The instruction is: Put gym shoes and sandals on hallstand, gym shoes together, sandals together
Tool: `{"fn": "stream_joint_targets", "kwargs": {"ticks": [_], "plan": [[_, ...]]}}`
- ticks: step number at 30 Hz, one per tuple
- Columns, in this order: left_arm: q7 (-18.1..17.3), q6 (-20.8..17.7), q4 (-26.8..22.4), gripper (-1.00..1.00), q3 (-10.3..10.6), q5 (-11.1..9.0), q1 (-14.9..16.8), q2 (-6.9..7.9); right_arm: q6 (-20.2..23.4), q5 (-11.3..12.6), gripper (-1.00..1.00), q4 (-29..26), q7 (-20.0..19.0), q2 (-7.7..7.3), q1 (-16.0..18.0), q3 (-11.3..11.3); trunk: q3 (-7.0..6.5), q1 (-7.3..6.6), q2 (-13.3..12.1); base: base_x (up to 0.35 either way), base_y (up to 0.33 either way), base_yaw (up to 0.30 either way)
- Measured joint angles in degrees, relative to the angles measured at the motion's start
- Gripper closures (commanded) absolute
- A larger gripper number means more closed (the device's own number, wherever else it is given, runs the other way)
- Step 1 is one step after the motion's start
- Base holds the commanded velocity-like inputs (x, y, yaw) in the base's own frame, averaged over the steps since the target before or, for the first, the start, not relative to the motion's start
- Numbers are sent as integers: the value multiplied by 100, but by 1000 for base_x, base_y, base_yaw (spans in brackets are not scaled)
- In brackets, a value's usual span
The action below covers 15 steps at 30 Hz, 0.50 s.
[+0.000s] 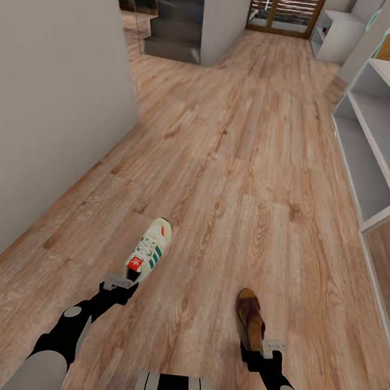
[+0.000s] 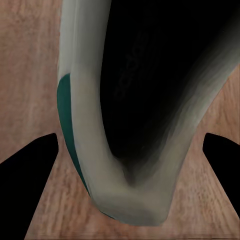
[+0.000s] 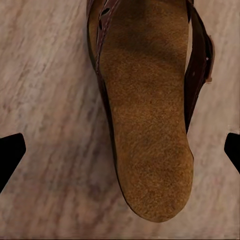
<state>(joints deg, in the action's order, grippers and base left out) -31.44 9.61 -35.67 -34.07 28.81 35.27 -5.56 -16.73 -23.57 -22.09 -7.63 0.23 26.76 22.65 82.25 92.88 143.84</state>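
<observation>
A white gym shoe [image 1: 149, 247] with green stripes and a red-orange tongue points away from me over the corridor floor [image 1: 239, 182], left of centre. My left gripper [image 1: 125, 283] is shut on its heel. In the left wrist view the two fingers [image 2: 35, 180] press against the sides of the gym shoe [image 2: 150, 100]. A reddish-brown sandal [image 1: 249, 319] lies right of centre. My right gripper [image 1: 260, 348] is at its heel end and open; in the right wrist view its fingertips [image 3: 10, 155] stand well clear of the sandal [image 3: 150, 125]. The hallstand [image 1: 376, 143] runs along the right wall.
A grey wall [image 1: 47, 111] closes the left side. Dark stairs [image 1: 175, 26] rise at the far left beside a wall corner. A second pale-grey bench [image 1: 337, 32] and a slatted wooden door [image 1: 286, 8] lie at the corridor's far end. Open plank floor stretches ahead.
</observation>
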Motion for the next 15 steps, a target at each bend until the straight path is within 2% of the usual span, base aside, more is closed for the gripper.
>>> {"fn": "stream_joint_targets", "kwargs": {"ticks": [8,12,15], "plan": [[-23,10,-74,100,-2,-19,47,-21,0,0,-100,0,0,0,1,-2,52,2,2,0,0,-41],[-85,2,-251,100,0,-25,51,-111,0,0,-100,0,0,0,1,-2,53,2,2,0,0,-3],[-245,-81,-598,100,1,-58,137,-211,0,0,-100,0,0,0,1,2,53,2,2,0,0,0]]}}
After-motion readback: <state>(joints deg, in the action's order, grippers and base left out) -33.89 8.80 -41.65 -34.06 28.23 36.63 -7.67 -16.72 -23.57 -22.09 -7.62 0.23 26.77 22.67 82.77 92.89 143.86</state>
